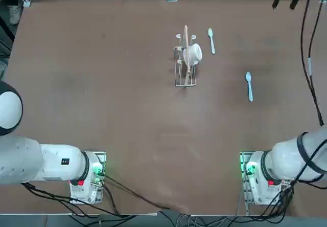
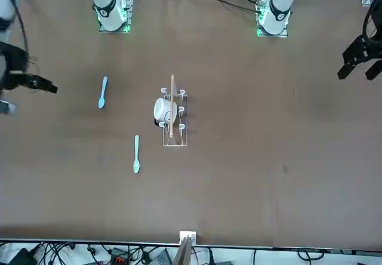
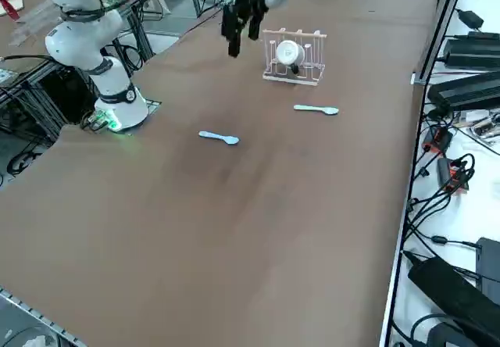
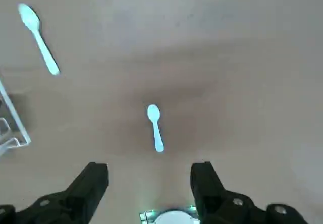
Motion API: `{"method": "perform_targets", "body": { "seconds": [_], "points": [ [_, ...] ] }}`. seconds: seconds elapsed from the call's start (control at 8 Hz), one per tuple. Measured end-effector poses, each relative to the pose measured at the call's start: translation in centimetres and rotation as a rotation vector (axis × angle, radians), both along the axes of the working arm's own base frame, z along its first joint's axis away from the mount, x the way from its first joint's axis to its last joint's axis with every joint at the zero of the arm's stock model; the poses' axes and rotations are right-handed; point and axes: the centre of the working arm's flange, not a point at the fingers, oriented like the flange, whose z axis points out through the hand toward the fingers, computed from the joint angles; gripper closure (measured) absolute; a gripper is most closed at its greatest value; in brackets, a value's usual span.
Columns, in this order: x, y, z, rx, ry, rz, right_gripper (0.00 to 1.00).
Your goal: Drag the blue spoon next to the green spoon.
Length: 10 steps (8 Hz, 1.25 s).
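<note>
The blue spoon (image 1: 249,86) lies flat on the brown table, right of the middle, seen also as blue spoon (image 2: 102,93) and blue spoon (image 3: 219,137). The green spoon (image 1: 211,40) lies farther back beside a wire rack, apart from the blue one, and shows as green spoon (image 2: 136,154) and green spoon (image 3: 316,109). My right gripper (image 3: 242,36) hangs high above the table, open and holding nothing. In the wrist view its fingertips (image 4: 96,176) frame the blue spoon (image 4: 155,129) far below, with the green spoon (image 4: 39,40) off to one side.
A small wire rack (image 1: 186,66) holding a white cup (image 1: 193,53) stands just left of the green spoon; the rack's corner (image 4: 12,128) shows in the wrist view. Cables and equipment (image 3: 461,89) line the table's far edge.
</note>
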Motion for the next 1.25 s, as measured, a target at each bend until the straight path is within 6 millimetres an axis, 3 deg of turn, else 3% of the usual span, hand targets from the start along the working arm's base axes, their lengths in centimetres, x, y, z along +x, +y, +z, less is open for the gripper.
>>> {"method": "perform_targets", "body": {
  "seconds": [0.25,0.38,0.62,0.75,1.25],
  "points": [
    [-0.4,0.4,-8.5,0.0,-0.038,0.01,0.0],
    [-2.0,1.1,-12.6,0.0,-0.068,0.022,0.0],
    [-7.2,2.8,-20.2,0.002,-0.125,0.054,0.0],
    [-9.8,3.2,-22.8,0.003,-0.118,0.064,0.0],
    [-16.5,3.7,-28.8,0.007,-0.204,0.08,0.0]
  ]
}}
